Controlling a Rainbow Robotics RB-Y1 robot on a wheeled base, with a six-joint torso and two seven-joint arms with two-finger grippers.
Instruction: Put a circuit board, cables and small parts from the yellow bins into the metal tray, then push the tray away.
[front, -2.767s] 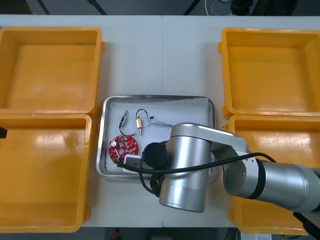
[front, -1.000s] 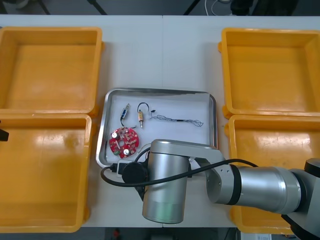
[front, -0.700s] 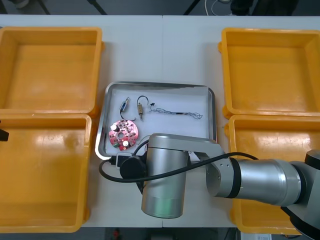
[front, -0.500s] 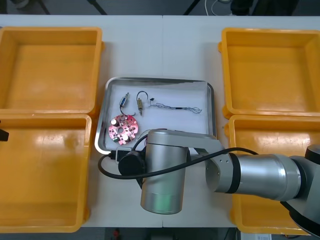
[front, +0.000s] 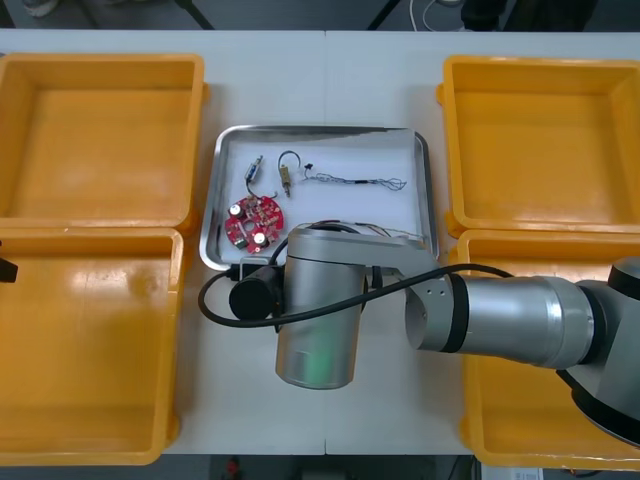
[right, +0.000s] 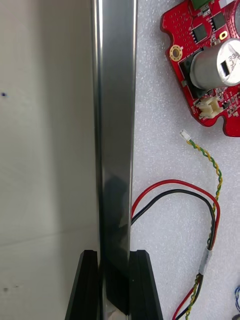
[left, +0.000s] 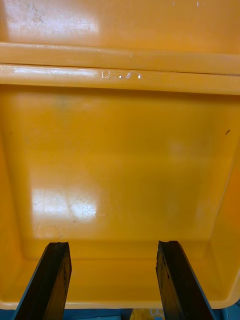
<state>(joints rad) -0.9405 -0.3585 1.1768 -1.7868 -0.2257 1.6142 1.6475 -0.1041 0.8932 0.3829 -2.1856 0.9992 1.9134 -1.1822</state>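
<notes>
Final step, by the look of it: all four yellow bins (front: 95, 340) lie bare and the load is in the metal tray (front: 213, 200), so only the push away is left.

Nearest the robot, the right arm (front: 318, 315) reaches in from the right across the table's near side, its silver wrist pointing at the tray's near rim and covering it from above. In the right wrist view, the right gripper (right: 114, 261) is clamped on that rim (right: 116, 125), one black finger outside the shiny wall and one inside on the white liner. The left gripper (left: 114, 247) hangs idle over one of the left-hand bins, fingers spread wide apart with nothing between them.

Just past the gripped rim lie a red and yellow cable (right: 170, 181) and the round red circuit board (right: 210, 65). Farther in, the front view shows a thin dark cable (front: 355, 181) and a small metal part (front: 287, 178) near the tray's far rim. The tray sits between the two pairs of bins, close to the bins on both sides, with bare table beyond it.

The next move likely calls for a straight, level shove, firm grip on the rim; any skew could drive a corner into a bin.
</notes>
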